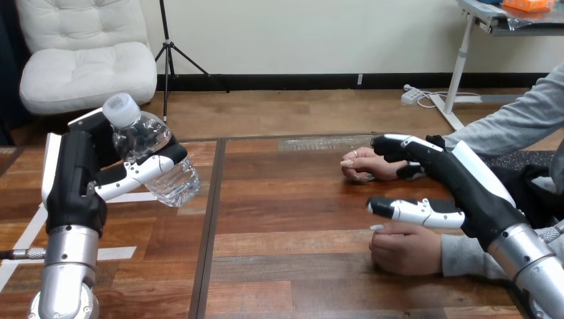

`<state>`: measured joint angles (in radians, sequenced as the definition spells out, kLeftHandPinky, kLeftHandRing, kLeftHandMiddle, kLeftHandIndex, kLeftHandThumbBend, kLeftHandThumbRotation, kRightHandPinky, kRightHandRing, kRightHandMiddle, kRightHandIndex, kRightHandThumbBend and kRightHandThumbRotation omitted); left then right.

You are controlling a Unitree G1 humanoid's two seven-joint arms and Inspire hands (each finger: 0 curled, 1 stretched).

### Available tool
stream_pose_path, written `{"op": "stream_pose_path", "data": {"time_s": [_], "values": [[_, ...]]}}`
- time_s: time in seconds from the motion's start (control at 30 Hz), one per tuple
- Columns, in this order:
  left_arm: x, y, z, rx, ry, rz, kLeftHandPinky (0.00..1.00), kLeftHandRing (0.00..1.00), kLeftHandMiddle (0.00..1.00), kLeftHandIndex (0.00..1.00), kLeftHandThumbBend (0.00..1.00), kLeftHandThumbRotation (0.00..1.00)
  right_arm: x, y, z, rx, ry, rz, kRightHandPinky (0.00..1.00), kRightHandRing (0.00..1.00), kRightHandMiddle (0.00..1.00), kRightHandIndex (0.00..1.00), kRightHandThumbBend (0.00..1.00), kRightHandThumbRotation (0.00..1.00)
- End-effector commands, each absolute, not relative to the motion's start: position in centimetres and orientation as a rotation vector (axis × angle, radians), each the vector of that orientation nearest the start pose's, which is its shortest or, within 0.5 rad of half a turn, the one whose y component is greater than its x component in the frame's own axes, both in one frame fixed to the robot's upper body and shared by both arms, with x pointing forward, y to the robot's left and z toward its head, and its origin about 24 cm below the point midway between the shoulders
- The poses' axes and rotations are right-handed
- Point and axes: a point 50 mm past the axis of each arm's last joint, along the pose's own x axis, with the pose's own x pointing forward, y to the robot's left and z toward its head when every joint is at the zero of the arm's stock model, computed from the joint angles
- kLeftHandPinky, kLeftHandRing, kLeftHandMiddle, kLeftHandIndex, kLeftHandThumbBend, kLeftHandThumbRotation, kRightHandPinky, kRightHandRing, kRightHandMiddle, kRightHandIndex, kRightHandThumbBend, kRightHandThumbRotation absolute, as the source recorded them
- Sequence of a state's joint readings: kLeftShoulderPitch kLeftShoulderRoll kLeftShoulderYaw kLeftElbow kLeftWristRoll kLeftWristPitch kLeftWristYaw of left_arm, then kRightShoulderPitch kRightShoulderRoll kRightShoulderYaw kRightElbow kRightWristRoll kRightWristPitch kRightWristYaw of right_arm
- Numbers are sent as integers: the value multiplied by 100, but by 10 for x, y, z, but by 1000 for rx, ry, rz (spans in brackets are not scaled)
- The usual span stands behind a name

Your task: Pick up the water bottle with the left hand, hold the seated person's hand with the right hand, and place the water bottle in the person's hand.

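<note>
Holds the water bottle in the left hand at the view's left, fingers clasped round its clear body. Carries it raised above the wooden surface, tilted, white cap up and toward the left. Reaches the right hand in from the right, fingers stretched straight and released, grasping nothing. Holds those fingers over the wrist of the person's farther hand, which rests on the surface; cannot tell whether touching. Spreads the thumb above the person's nearer hand, also resting on the surface. Leaves the water bottle well apart from the person's 2 hands.
</note>
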<state>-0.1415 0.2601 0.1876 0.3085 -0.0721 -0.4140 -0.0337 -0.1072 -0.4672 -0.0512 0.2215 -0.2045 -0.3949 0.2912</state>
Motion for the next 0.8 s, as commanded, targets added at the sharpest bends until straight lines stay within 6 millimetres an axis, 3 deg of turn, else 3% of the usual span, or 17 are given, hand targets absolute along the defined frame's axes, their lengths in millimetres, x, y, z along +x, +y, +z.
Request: {"op": "stream_pose_path", "data": {"time_s": [0.0, 0.77], "values": [[278, 238, 96, 177, -395, 138, 27, 32, 36, 38, 68, 0, 281, -228, 97, -739, -270, 307, 72, 82, 83, 80, 100, 58], [277, 241, 95, 175, -385, 126, 27, 32, 36, 38, 67, 0, 284, -245, 97, -823, -178, 365, 74, 87, 88, 84, 100, 44]]}}
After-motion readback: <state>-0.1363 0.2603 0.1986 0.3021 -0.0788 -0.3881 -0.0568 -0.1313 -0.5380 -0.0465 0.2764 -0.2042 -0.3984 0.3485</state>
